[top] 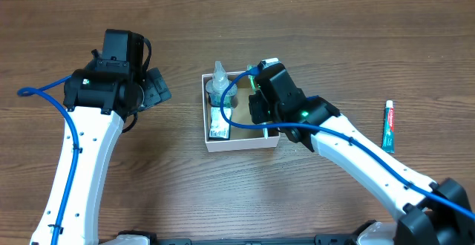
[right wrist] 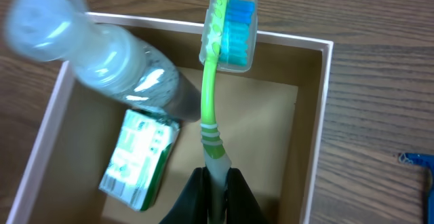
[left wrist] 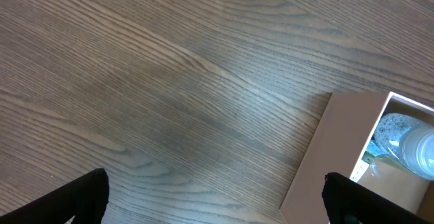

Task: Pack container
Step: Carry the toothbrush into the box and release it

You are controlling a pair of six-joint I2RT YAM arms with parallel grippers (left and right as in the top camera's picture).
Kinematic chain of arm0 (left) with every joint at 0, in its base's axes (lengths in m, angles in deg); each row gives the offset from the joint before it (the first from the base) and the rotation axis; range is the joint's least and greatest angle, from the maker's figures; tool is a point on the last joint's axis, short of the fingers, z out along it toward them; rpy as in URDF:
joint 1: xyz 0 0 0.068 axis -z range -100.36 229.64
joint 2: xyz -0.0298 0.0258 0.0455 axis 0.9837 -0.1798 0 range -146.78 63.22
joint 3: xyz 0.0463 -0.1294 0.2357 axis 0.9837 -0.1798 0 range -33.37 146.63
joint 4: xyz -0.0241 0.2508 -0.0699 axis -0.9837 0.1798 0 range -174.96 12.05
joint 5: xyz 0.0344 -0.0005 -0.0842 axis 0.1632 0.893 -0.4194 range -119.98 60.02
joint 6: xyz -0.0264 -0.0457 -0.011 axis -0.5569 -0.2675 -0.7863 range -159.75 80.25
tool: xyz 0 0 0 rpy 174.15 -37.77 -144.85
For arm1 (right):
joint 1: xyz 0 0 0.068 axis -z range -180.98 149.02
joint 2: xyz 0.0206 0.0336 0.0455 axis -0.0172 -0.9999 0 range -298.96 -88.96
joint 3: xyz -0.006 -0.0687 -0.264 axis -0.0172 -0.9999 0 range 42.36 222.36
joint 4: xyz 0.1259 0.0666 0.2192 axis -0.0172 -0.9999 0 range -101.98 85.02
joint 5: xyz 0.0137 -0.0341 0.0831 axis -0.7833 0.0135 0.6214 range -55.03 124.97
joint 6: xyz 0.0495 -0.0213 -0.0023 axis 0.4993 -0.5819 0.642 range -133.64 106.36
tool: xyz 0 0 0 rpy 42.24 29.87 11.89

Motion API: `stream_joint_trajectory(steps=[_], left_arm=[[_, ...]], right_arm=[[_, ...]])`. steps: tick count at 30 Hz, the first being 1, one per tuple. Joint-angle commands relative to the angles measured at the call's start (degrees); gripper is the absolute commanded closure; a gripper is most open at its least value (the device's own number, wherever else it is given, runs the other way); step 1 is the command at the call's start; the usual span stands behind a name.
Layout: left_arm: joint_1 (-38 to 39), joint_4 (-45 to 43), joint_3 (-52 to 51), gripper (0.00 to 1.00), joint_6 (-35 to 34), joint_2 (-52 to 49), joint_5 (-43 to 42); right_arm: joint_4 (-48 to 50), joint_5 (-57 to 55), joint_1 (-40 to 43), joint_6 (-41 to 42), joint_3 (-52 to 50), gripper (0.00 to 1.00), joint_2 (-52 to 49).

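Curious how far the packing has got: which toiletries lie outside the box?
The toothpaste tube and what looks like a blue razor, on the table right of the container. The clear bottle and green packet sit inside it; the toothbrush is held over it by the right fingers.

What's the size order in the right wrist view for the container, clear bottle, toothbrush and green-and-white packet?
1. container
2. clear bottle, though nearness to the camera enlarges it
3. toothbrush and green-and-white packet: unsure, since the brush is longer and the packet wider
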State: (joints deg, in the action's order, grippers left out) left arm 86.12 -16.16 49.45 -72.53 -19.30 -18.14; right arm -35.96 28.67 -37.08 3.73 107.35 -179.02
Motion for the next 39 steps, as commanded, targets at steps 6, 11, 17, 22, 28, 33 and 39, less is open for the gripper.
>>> stream_joint_trajectory(steps=[6, 11, 17, 22, 28, 33, 39], left_arm=[[-0.1, 0.0, 0.9, 0.00, 0.9, 0.5, 0.7], [-0.1, 0.0, 0.9, 0.00, 0.9, 0.5, 0.7], [-0.1, -0.1, 0.9, 0.00, 0.9, 0.5, 0.7], [-0.1, -0.1, 0.9, 0.00, 0.9, 0.5, 0.7], [-0.1, 0.0, 0.9, 0.00, 0.9, 0.5, 0.7], [-0.1, 0.0, 0.9, 0.00, 0.9, 0.5, 0.7], [-0.1, -0.1, 0.9, 0.00, 0.9, 0.5, 0.7]], right_arm=[[2.3, -2.4, -0.2, 0.5, 1.5, 0.94, -1.5], [3.3, -5.7, -0.2, 0.5, 0.7, 0.93, -3.4], [1.5, -5.7, -0.2, 0.5, 0.6, 0.93, -5.1], [0.2, -5.7, -0.2, 0.5, 0.6, 0.82, -5.1], [-0.5, -5.7, -0.2, 0.5, 0.6, 0.76, -5.1], [-2.6, -6.4, -0.2, 0.3, 1.8, 0.72, -3.5], [-11.7, -13.2, -0.2, 0.6, 3.9, 0.68, 5.4]])
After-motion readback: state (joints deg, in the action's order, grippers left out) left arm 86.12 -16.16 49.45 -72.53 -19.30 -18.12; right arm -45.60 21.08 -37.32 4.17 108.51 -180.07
